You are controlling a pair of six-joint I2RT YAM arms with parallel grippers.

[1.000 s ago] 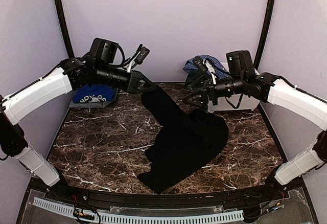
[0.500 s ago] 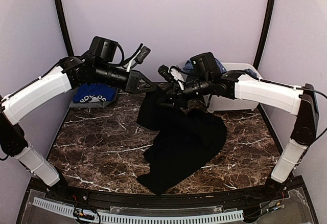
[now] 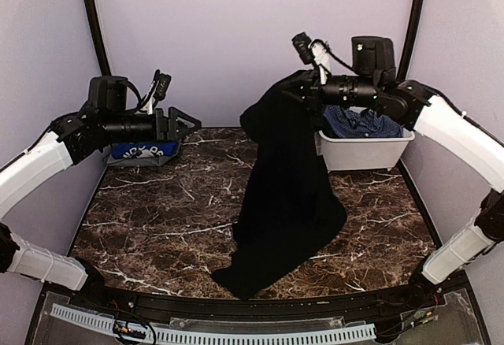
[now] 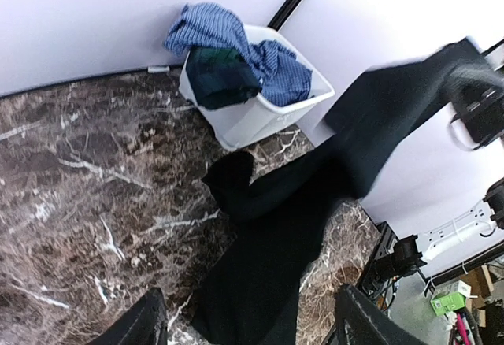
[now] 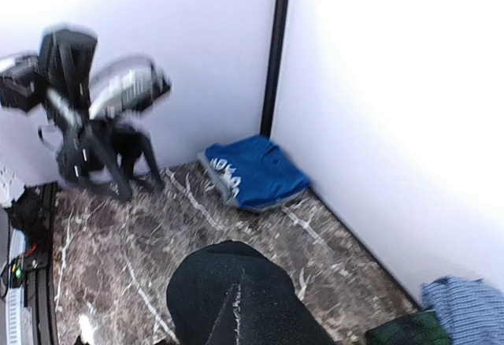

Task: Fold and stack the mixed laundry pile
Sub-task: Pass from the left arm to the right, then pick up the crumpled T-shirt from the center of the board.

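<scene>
The large black garment [image 3: 283, 195] hangs from my right gripper [image 3: 303, 93], which is shut on its upper end high above the back of the table. The garment's lower part trails on the marble toward the front edge. In the right wrist view the black cloth [image 5: 236, 298] covers the fingers. My left gripper [image 3: 185, 120] stands open at the back left, apart from the garment, with nothing in it; in its wrist view its fingertips [image 4: 146, 325] frame the black garment [image 4: 283, 227]. A folded royal-blue printed tee [image 3: 142, 150] lies at the back left corner.
A white bin [image 3: 362, 156] at the back right holds a blue checked shirt [image 3: 358, 120]; the left wrist view shows a dark green plaid piece [image 4: 220, 77] inside it too. Purple walls close in the back and sides of the marble table [image 3: 157, 211].
My left gripper let go of the black garment, opened and drew back to the left. My right gripper closed on the garment's top and lifted it up and to the right.
</scene>
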